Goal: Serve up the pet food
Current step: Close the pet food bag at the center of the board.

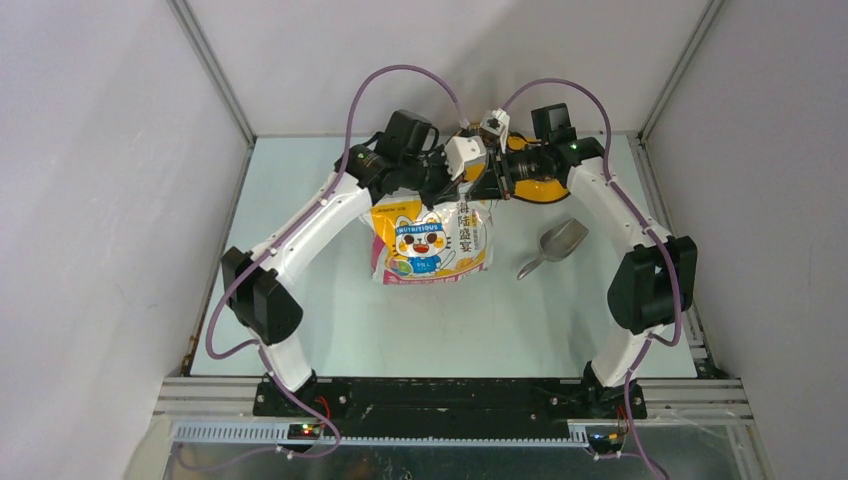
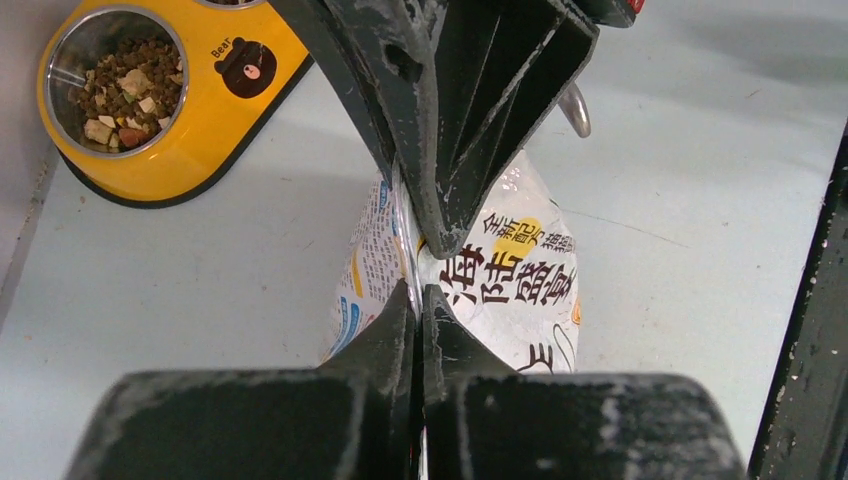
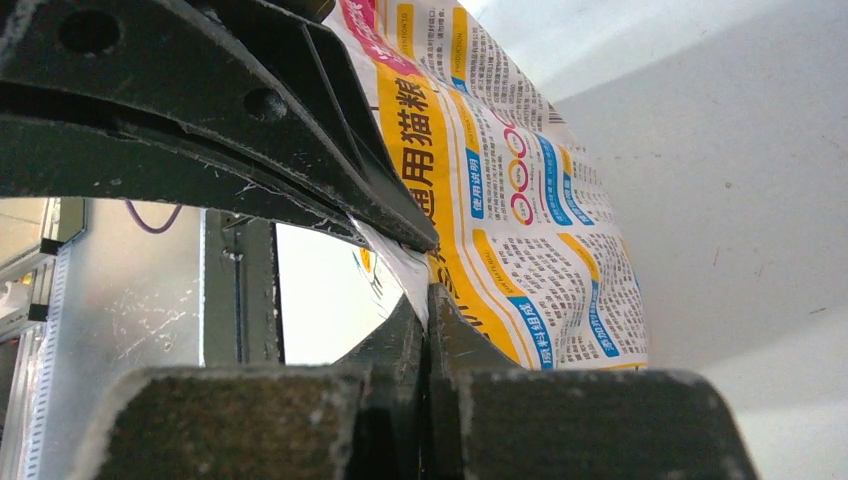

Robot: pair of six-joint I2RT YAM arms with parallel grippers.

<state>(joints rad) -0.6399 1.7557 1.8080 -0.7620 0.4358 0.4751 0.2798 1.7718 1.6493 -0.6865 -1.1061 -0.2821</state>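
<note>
Left claw point(image 2: 420, 300) and right claw point(image 3: 430, 300) each pinch the top edge of the glossy white-orange cat-printed bag point(image 1: 430, 240); brown-tan dry kibble point(image 2: 125, 85) lies in the yellow oval feeder point(image 2: 210, 125) at the pale worktop point(image 1: 400, 330) far edge

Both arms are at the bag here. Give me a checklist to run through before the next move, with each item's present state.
1. Left pincer shut on the top edge of the bag: ok.
2. Right pincer shut on that same edge: ok.
3. Bag mouth opened: cannot tell, the arms and fingers hide it.
4. Scoop lying free on the table, to the right of the bag: ok.
5. Feeder within view and upright: ok.
6. Pet food in the feeder: ok for one bowl; cannot tell for the other.
</note>
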